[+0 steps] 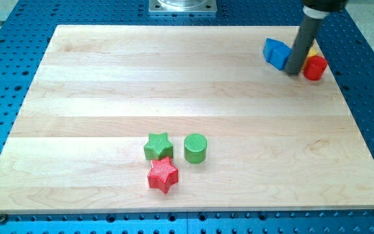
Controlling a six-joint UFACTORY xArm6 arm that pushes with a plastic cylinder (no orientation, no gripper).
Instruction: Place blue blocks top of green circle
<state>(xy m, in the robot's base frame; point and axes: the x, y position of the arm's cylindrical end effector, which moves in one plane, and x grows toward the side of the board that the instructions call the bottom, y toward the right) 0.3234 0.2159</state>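
Task is barely begun: my tip touches a blue block at 1 o'clock, well apart from the green circle; no claw is visible.

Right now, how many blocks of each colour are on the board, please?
Blue: 2, the blue blocks
Green: 2, the green star and the green circle
Red: 2, the red star and the red block
Yellow: 2, the yellow blocks, mostly hidden behind my tip
Total: 8
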